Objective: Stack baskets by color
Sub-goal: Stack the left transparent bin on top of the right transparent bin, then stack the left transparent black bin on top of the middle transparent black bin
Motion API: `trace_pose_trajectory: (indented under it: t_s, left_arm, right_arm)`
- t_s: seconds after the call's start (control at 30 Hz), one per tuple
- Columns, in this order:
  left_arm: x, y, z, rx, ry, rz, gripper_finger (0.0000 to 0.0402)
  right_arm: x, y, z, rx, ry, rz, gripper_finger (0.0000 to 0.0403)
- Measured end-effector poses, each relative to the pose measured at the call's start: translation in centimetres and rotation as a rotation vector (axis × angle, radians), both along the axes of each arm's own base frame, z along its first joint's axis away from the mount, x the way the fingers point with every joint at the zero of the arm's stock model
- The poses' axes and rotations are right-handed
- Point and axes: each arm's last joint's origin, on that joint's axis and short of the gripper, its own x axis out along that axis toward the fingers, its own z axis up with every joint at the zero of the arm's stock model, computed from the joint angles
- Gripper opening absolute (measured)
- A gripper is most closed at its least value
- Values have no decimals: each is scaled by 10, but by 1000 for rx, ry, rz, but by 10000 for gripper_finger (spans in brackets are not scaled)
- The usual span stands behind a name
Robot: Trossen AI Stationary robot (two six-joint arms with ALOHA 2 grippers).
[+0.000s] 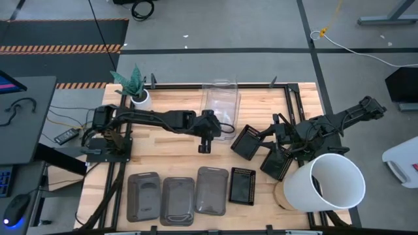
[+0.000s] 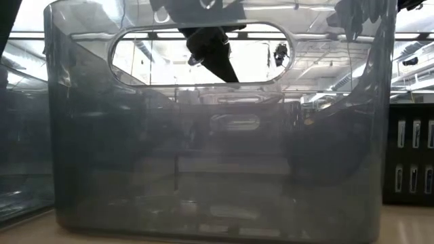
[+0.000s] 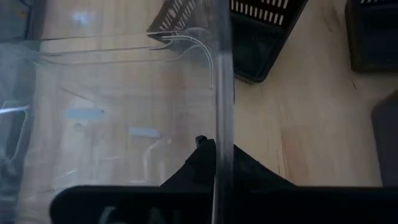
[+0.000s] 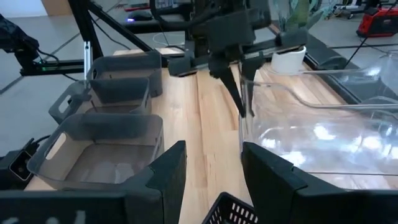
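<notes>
- The left gripper (image 1: 205, 145) reaches across the middle of the light wooden table (image 1: 170, 156), and its dark fingers are clenched on the near wall of a clear plastic rounded-corner basket (image 1: 221, 104).
- In the right wrist view, the left gripper's fingers (image 4: 239, 93) straddle the clear basket's rim, one inside the wall and one outside; the left wrist view shows that thin wall (image 3: 222, 93) running straight between the fingers.
- The clear basket is held above a second clear basket toward twelve o'clock on the table, just past centre, upright with its opening facing up.
- Three smoky dark-grey plastic baskets stand in a row at six o'clock: one on the left (image 1: 144, 196), one in the middle (image 1: 177, 200), one on the right (image 1: 211, 190), each just beside the next.
- A black perforated mesh basket (image 1: 242, 185) lies just beside the row, toward five o'clock.
- Two more black mesh baskets sit tilted near three o'clock: one (image 1: 247, 140) toward the centre, the other (image 1: 277, 162) under the right arm.
- The right gripper (image 1: 279, 145) hovers between those two mesh baskets, fingers released and holding nothing.
- A large white cylindrical bucket (image 1: 326, 183) stands upright at four o'clock.
- A small white plant pot (image 1: 140, 98) with a green plant stands at eleven o'clock.
- The low view is filled by a smoky basket's wall (image 2: 217, 156) with an oval handle cut-out.
</notes>
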Motion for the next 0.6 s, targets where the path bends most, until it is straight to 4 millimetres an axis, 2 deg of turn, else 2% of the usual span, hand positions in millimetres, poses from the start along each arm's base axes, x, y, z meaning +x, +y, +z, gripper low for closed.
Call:
trace_pose_trajectory:
  t_s: [0.3, 0.47, 0.53, 0.6]
  left_arm:
    - [-1, 0, 0, -5, 7, 5, 127]
    - [-1, -1, 1, -6, 7, 2, 167]
    - [-5, -4, 7, 4, 6, -10, 175]
    - [-12, -9, 22, 19, -39, -13, 177]
  right_arm:
    - [0, 0, 0, 0, 1, 0, 161]
    - [0, 0, 0, 0, 1, 0, 161]
    - [0, 0, 0, -1, 2, 0, 161]
    - [0, 0, -1, 3, 5, -2, 161]
